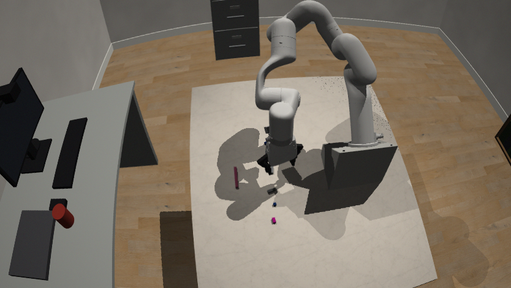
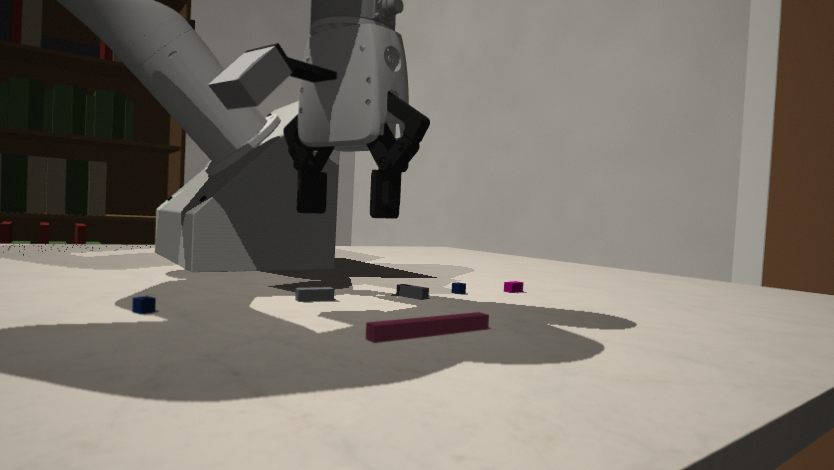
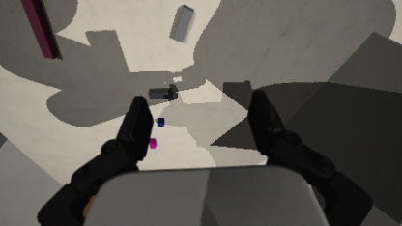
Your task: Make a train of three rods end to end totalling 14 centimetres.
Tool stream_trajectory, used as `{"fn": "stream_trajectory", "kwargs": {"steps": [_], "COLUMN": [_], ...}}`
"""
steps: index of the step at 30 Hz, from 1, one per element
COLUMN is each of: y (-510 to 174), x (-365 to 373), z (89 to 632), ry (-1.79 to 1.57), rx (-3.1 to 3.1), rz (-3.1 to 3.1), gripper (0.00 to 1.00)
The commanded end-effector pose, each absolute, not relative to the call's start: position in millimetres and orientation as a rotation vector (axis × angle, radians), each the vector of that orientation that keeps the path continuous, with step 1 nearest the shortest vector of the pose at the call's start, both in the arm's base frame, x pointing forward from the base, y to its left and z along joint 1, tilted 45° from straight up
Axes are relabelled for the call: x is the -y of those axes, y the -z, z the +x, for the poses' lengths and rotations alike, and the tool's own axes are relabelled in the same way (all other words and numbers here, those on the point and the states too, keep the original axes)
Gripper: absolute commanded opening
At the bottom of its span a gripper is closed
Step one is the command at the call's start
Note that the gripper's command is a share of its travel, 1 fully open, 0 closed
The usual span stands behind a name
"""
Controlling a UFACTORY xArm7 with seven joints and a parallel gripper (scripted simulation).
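My gripper (image 1: 279, 163) (image 2: 348, 201) (image 3: 199, 105) is open and empty, hanging well above the table. A long dark pink rod (image 1: 236, 177) (image 2: 427, 326) (image 3: 41, 29) lies flat to its side. One grey rod (image 1: 272, 190) (image 2: 412, 290) (image 3: 160, 93) lies just beyond my left fingertip in the wrist view. A second grey rod (image 2: 314, 293) (image 3: 182, 22) lies farther out, roughly below the gripper in the exterior view. A blue cube (image 1: 274, 204) (image 2: 458, 287) (image 3: 160, 122) and a short magenta rod (image 1: 274, 220) (image 2: 513, 286) (image 3: 153, 143) lie apart in a row past the first grey rod. A second blue cube (image 1: 265, 143) (image 2: 143, 304) lies alone.
The robot's grey base (image 1: 357, 164) (image 2: 250, 233) stands on the white table (image 1: 321, 250) (image 2: 641, 379) close behind the rods. The table's front edge (image 2: 758, 432) shows in the exterior view. A desk (image 1: 100, 150) with a monitor and keyboard stands off to the side.
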State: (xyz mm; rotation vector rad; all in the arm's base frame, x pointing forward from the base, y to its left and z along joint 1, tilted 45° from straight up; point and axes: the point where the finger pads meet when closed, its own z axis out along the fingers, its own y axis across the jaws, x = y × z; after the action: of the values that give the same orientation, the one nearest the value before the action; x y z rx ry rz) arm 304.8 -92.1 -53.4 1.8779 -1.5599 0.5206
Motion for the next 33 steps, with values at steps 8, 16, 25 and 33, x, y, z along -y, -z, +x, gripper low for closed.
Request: {"fn": "stream_trajectory", "kwargs": {"steps": [8, 16, 25, 33], "y": [86.1, 86.2, 86.2, 86.2], "x": [60.0, 60.0, 60.0, 60.0], "z": [304.2, 304.1, 304.1, 304.1], "ry": [-0.673, -0.673, -0.673, -0.673], "rx": [1.833, 1.834, 1.834, 1.834], "rz": [1.654, 1.654, 1.654, 1.654], "gripper": [1.0, 1.0, 1.0, 1.0]}}
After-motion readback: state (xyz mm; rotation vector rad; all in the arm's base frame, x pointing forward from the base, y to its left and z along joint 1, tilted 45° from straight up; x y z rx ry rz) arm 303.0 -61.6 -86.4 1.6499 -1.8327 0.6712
